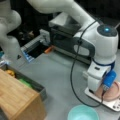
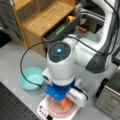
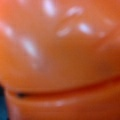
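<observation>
Orange plastic (image 3: 60, 50), glossy and blurred, fills the whole wrist view, so the orange thing sits right against the camera. In a front view this orange piece (image 2: 64, 103) shows directly under the gripper (image 2: 65, 99), over the pink plate (image 2: 53, 108). Whether the gripper has hold of it, or how far its fingers stand apart, cannot be told, since the wrist body hides them. The arm bends over from above and points straight down, its wrist with the blue light (image 2: 59, 50) stacked directly above the gripper. The plate rests on a white scale (image 2: 42, 110) beneath the gripper. Just beside the gripper, toward a front view's left, stands a teal bowl (image 2: 31, 78). Farther from the gripper is a wooden cabinet (image 2: 42, 17), well apart.
</observation>
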You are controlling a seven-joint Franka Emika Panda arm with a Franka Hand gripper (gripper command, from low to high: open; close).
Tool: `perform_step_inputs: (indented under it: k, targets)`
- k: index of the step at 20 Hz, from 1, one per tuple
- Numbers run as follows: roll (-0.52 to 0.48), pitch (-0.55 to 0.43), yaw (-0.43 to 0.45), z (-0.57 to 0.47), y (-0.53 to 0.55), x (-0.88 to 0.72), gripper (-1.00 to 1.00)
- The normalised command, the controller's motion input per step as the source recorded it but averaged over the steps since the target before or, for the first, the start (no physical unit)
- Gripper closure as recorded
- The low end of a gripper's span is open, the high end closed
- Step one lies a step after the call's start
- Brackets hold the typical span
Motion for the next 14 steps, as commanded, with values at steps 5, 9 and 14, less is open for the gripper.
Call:
perform_step_inputs:
  k: [5,9,14]
  targets:
    - [-0.225,-0.014,0.058,0.06,-0.05,0.16,1.0]
    - [-0.244,0.013,0.053,0.07,-0.01,0.21,-1.0]
    - [-0.239,0.019,0.043,0.04,0.04,0.26,-1.0]
